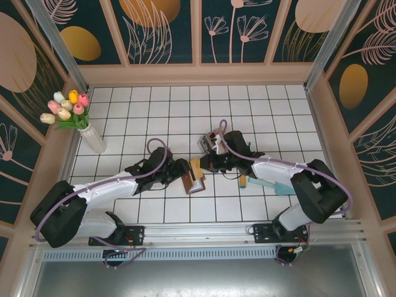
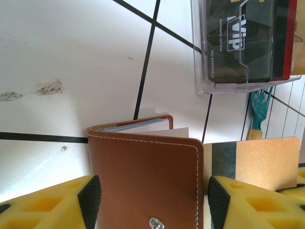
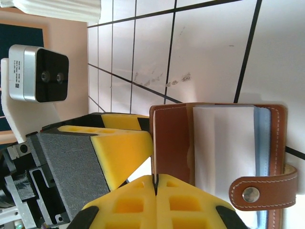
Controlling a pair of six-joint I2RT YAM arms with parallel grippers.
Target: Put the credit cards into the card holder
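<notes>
**Ana:** Where is the holder now, and which arm has it?

**Ben:** The brown leather card holder (image 2: 143, 181) is held up off the white tiled table (image 1: 154, 105), between the two arms. The left claw (image 2: 152, 202) is around it, with one finger on each side, and it clamps the holder. I see both black pads against the holder's edges. So this claw is partly open and grips the holder.

**Ana:** And the right claw?

**Ben:** The right claw (image 3: 155, 183) is fully closed, with its fingers pressed together on something very thin. I judge this is the tan plastic card with a dark stripe (image 2: 255, 162), seen edge-on from that wrist. One end of the card is hidden behind the cover. I cannot tell whether it is inside a pocket or only beside the leather.

**Ana:** What can go wrong, then?

**Ben:** First, the holder is held only by the left claw. If the right claw pushes the card, the holder may slide or tilt in the left claw and not take the card. Second, the card edge lies very close to the outer cover, so it may pass outside and miss the pocket. Third, a thin card pushed against resistance can bend, or slip in the closed fingers.

**Ana:** Anything more?

**Ben:** The clasp tab (image 3: 259, 193) is unfastened and may fold over the opening. The two claws are just beside each other, so they may touch. Also, the dark and red plastic cards (image 2: 257, 47) lie in the clear plastic box (image 2: 202, 62) near the holder. A moving holder may knock it.
</notes>
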